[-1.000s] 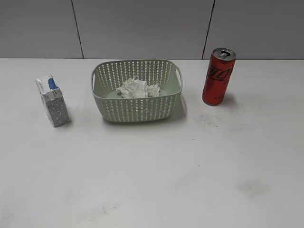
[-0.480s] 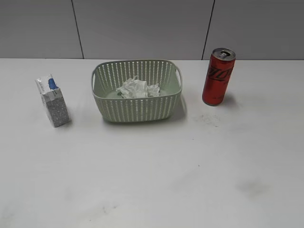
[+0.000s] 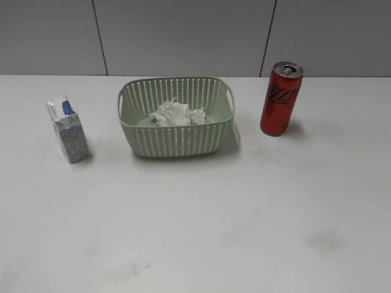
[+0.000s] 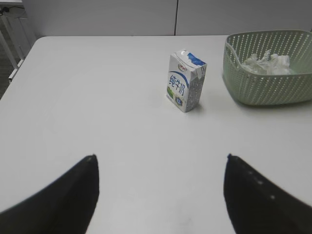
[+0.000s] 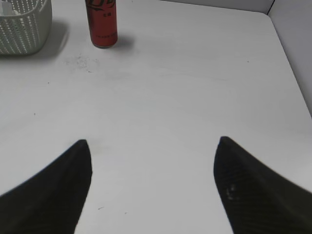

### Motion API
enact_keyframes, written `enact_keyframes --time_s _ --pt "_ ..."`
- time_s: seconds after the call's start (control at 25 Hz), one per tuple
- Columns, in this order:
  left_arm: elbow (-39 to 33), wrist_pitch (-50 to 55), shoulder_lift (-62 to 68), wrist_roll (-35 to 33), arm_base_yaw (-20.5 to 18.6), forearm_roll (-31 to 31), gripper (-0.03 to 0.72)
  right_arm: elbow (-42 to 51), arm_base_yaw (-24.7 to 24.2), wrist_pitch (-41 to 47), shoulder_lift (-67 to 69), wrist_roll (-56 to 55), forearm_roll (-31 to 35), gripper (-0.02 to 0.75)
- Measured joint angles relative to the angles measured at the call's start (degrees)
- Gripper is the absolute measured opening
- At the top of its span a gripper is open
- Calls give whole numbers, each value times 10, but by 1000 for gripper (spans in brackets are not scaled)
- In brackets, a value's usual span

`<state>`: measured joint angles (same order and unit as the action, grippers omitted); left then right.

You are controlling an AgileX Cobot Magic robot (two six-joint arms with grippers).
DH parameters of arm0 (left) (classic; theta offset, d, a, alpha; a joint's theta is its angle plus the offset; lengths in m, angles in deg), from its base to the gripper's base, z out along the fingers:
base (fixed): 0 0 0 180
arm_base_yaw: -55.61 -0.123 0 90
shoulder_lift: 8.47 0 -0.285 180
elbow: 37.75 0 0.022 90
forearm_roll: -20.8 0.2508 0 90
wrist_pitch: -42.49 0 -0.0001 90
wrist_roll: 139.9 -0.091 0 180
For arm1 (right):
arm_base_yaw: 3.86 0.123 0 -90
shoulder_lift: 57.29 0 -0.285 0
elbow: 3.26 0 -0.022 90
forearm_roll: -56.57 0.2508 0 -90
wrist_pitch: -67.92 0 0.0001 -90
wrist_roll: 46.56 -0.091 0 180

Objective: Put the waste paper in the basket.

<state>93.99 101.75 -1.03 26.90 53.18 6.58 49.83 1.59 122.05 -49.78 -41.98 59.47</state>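
The pale green basket (image 3: 177, 131) stands at the middle back of the table. Crumpled white waste paper (image 3: 176, 113) lies inside it, bunched together. In the left wrist view the basket (image 4: 268, 90) is at the upper right with the paper (image 4: 267, 64) in it. A corner of the basket (image 5: 24, 36) shows at the upper left of the right wrist view. My left gripper (image 4: 161, 158) is open and empty over bare table. My right gripper (image 5: 152, 141) is open and empty over bare table. Neither gripper shows in the exterior view.
A small white-and-blue speckled carton (image 3: 68, 130) stands left of the basket, also in the left wrist view (image 4: 186, 82). A red can (image 3: 280, 99) stands right of the basket, also in the right wrist view (image 5: 101, 24). The table's right edge (image 5: 292, 73) is near.
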Motion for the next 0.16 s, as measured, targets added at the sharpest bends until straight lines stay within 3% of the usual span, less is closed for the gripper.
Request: enact_keyframes --time_s 0.16 --pt "0 0 0 0 0 0 591 0 0 0 0 0 0 590"
